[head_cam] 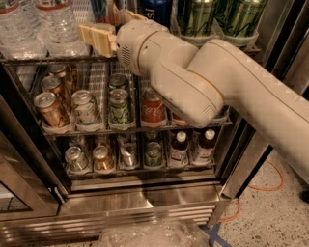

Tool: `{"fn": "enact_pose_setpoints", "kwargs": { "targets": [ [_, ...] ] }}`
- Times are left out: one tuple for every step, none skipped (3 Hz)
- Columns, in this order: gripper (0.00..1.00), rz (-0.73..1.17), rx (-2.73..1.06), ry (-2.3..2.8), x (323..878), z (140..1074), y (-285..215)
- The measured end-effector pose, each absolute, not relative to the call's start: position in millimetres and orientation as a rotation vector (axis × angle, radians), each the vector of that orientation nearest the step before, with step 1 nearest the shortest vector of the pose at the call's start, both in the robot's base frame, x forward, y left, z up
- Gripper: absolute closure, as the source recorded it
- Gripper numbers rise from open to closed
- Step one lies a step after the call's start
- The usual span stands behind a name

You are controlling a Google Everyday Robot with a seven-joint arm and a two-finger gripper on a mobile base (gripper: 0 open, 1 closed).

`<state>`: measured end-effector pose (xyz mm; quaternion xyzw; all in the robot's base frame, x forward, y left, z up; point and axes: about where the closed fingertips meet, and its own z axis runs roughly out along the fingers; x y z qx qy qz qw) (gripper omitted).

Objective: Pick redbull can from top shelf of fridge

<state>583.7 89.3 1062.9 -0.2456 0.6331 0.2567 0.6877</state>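
The gripper (104, 25) is at the upper left, reaching into the fridge (145, 198) at the level of the top shelf (29, 59), on the end of a pale arm (217, 82) that comes in from the right. Its jaws stand apart: one broad tan pad lies low and to the left, just above the front edge of the rack, and the other shows higher up and further back. The redbull can (103, 8) stands upright on the top shelf in the gap between them, cut off by the top of the view. Whether either pad touches the can cannot be told. One redbull can is in sight. Left of it on the same surface stand two water bottles (58, 24); right of it stands one blue Pepsi can (157, 9), then two tall green cans (195, 17) in clear cups at the front edge. The middle rack (120, 129) below holds short cans in lanes: three coppery ones in the left lane, one pale one, two with green labels, and one Coca-Cola can (153, 107), with another red can mostly hidden behind the arm. The bottom rack carries four short cans in front, with more behind them, and two small brown bottles (178, 147) at the right. An orange cable (270, 185) lies on the speckled floor beside the fridge.
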Motion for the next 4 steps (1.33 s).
{"fn": "enact_pose_setpoints", "kwargs": {
  "targets": [
    [0.25,0.568,-0.553,1.434,586.2,1060.6,90.1],
    [0.25,0.568,-0.553,1.435,586.2,1063.0,90.2],
    [0.24,0.557,-0.557,1.456,589.1,1056.6,88.8],
    [0.43,0.557,-0.557,1.456,588.9,1061.0,88.9]
  ]
}}
